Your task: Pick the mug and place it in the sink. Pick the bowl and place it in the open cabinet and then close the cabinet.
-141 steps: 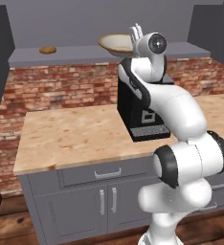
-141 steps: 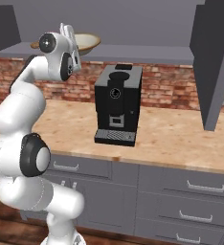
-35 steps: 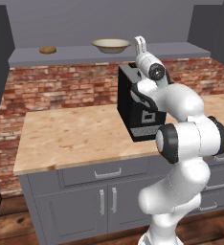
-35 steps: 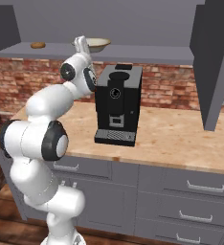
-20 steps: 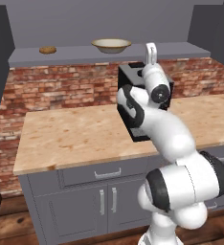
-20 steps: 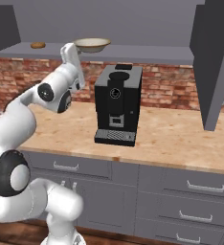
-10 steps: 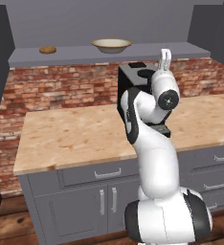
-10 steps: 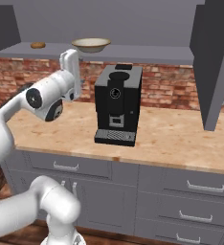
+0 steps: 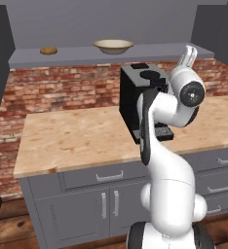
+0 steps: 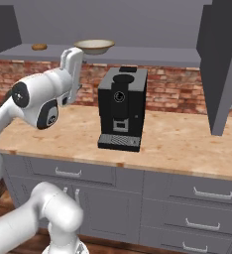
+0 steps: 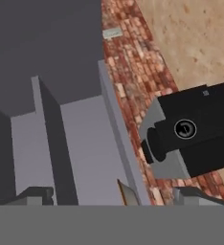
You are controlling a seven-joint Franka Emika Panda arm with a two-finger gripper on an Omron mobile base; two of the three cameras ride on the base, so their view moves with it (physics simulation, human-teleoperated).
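Cream bowl [image 9: 113, 46] sits on the open cabinet's grey shelf [image 9: 150, 52], w/ a small brown lump [image 9: 48, 50] well apart. Gripper [image 9: 189, 54] raised near shelf edge, jaws spread wide, holding nothing. Black coffee machine [image 10: 121, 108] on counter [image 10: 177, 144].

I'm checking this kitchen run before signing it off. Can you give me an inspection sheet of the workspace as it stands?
Surface: tan stone counter over grey base cabinets; bare apart from one machine.
Job's things: cream bowl upright on the open cabinet shelf; door hangs open at right. Mug and sink: nothing seen.
Clutter: black coffee machine on the counter; small brown lump on the shelf, left of the bowl and apart from it.
Grippers: gripper open, empty, raised near the shelf edge.
Cables: nothing seen.
Surroundings: red brick wall, wood floor.
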